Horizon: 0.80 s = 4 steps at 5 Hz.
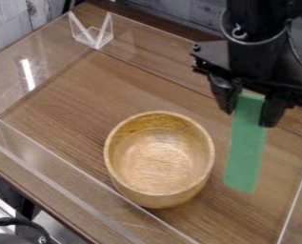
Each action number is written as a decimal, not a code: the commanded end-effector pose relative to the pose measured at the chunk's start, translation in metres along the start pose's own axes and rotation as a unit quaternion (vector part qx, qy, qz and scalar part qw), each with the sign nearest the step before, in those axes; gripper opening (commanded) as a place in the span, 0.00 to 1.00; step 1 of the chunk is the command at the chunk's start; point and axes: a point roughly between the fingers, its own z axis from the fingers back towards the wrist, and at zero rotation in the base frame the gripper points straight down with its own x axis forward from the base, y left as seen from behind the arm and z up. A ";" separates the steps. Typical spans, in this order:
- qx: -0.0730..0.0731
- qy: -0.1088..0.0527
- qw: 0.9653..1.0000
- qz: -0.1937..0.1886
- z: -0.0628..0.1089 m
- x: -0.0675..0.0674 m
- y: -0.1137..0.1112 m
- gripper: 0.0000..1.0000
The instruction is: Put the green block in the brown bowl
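Green block (pixel 249 152): one, long and flat, hanging nearly upright above the bench (pixel 102 95), just right of the bowl, upper end pinched in the tool (pixel 251 103). Brown wooden bowl (pixel 160 157): one, empty, standing on the wood-grain bench inside clear walls. Black arm: one, reaching steeply down from the top right, tool clenched on the block.

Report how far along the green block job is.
Done: the gripper is shut on the green block at its upper end, and the block hangs beside the brown bowl. In hand: holding it to the right of the rim. Left: carry it over the bowl, which holds nothing, and release.
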 end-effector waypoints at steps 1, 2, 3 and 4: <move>-0.004 -0.021 1.000 0.002 0.007 0.007 0.001 0.00; -0.002 -0.020 1.000 0.009 0.010 0.005 0.007 0.00; 0.000 -0.018 1.000 0.015 0.013 0.003 0.015 0.00; 0.003 -0.016 1.000 0.018 0.012 -0.005 0.025 0.00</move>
